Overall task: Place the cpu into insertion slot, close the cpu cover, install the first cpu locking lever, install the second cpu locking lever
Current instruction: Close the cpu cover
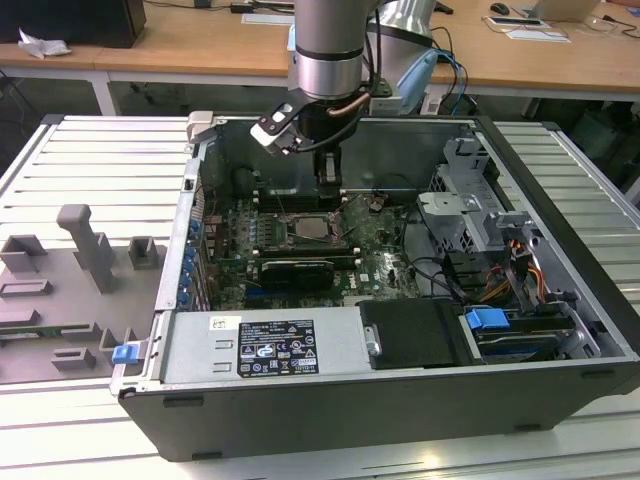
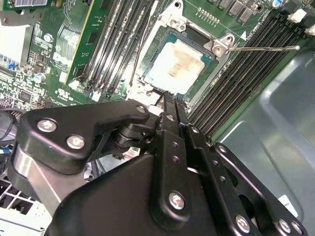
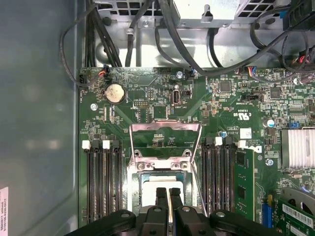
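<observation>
cpu in insertion slot, fingers closed, empty, just nr cpu edge

Bright even room light, glare on the cpu, dim case interior

At the upper middle of the exterior view, the arm is a thick silver-grey cylinder with a darker band. Black and copper-coloured cables loop under it, next to a small white and black box. In the second wrist view, the gripper is matt black, made of flat bars joined by shiny silver screws.
</observation>
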`<action>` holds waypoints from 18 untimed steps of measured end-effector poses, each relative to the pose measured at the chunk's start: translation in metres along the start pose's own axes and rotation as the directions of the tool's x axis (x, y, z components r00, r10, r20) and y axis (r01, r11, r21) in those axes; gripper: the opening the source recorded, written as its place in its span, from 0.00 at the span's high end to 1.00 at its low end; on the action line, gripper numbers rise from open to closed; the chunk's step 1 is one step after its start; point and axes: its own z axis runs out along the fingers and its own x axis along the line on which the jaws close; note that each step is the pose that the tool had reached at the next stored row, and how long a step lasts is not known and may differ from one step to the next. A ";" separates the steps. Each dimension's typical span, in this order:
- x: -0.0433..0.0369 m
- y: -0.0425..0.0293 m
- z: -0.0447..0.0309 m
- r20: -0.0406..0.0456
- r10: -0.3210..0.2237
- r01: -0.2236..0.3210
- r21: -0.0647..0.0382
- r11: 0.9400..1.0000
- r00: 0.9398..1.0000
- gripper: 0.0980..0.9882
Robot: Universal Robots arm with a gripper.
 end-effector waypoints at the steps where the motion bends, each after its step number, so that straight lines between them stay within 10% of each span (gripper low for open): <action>1: 0.0000 0.0001 -0.0001 0.000 0.000 0.000 0.000 1.000 1.000 0.93; 18: 0.0001 0.0042 -0.0184 0.000 0.000 0.000 0.001 1.000 1.000 0.93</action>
